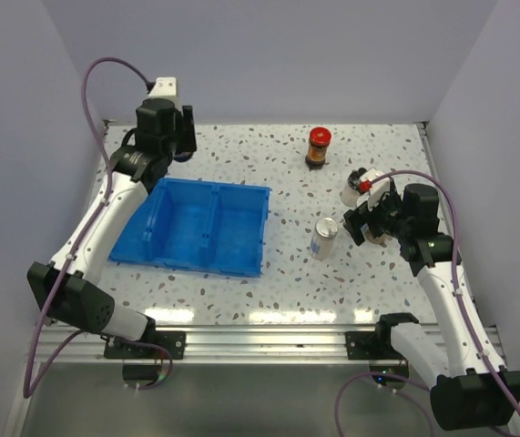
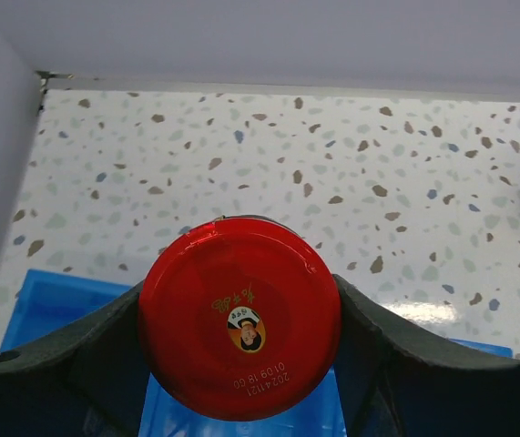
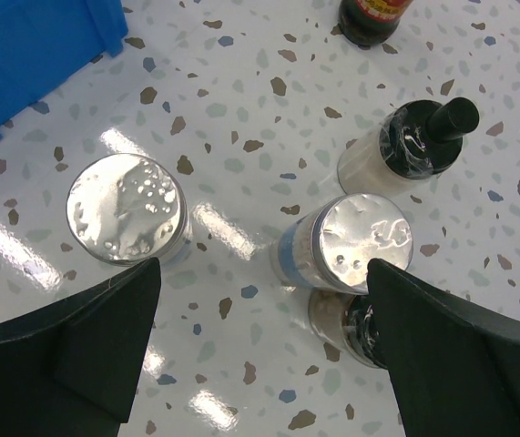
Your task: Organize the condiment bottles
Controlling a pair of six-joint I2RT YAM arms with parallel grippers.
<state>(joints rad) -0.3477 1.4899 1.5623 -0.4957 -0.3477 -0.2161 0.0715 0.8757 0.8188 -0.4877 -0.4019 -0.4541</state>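
My left gripper (image 1: 174, 137) is at the back left, above the table beyond the tray's far edge. In the left wrist view it (image 2: 239, 314) is shut on a dark jar's red lid (image 2: 239, 273). A second red-lidded jar (image 1: 319, 147) stands at the back; its base shows in the right wrist view (image 3: 373, 14). My right gripper (image 1: 370, 222) hangs open (image 3: 260, 364) over two silver-topped shakers (image 3: 129, 209) (image 3: 355, 241). A clear bottle with a black cap (image 3: 414, 146) stands behind them. Another (image 3: 341, 323) is half hidden under the right shaker.
The blue tray (image 1: 241, 196) lies left of centre, its compartments holding nothing; its edge shows under my left gripper (image 2: 59, 300) and at the top left of the right wrist view (image 3: 23, 55). Walls close the table's back and sides.
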